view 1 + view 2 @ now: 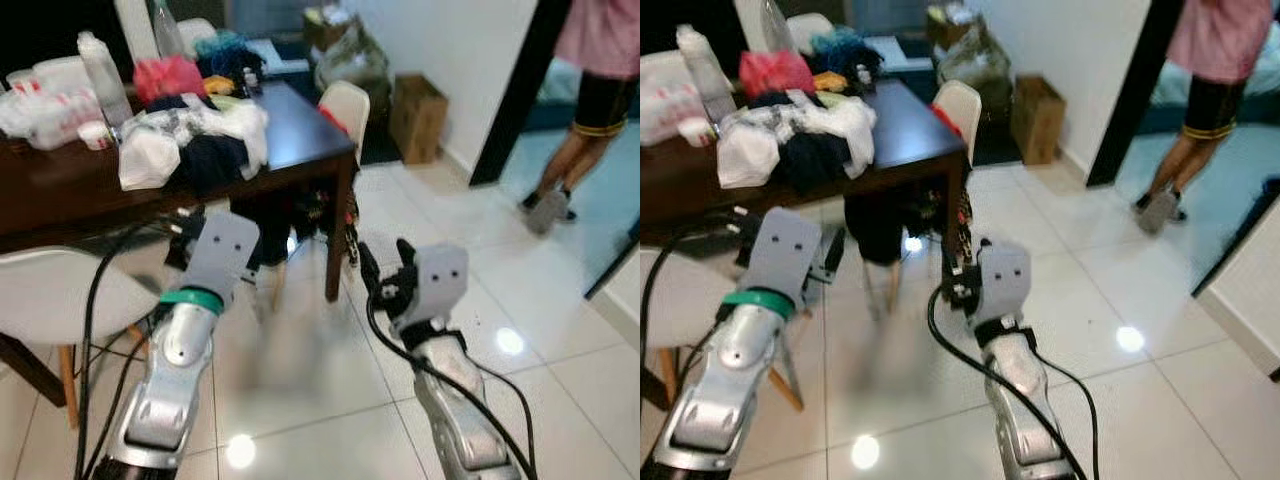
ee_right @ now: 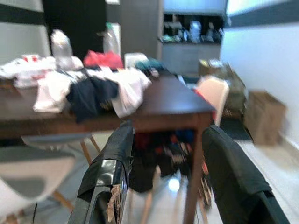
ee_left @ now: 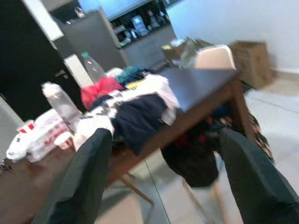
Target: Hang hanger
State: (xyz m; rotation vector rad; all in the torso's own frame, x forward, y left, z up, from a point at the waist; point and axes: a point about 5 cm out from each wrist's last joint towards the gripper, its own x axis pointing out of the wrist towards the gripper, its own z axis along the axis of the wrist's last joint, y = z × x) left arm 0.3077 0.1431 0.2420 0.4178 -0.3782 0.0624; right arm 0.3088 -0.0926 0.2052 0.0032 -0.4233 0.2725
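Dark brown table [image 1: 300, 125], white chair [image 1: 50, 290], glossy white floor tiles [image 1: 330, 390].

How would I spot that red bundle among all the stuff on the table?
Find the dark wooden table ahead of the robot, heaped with clothes. At the heap's far edge, beside a clear plastic bottle, lies the red bundle. It is the only bright red thing among white and dark fabrics.

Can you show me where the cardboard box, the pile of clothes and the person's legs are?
cardboard box [image 1: 417, 116], left eye view, on its front face.
pile of clothes [image 1: 205, 140], left eye view, on the dark garment in the middle.
person's legs [image 1: 570, 160], left eye view, on the bare calf.
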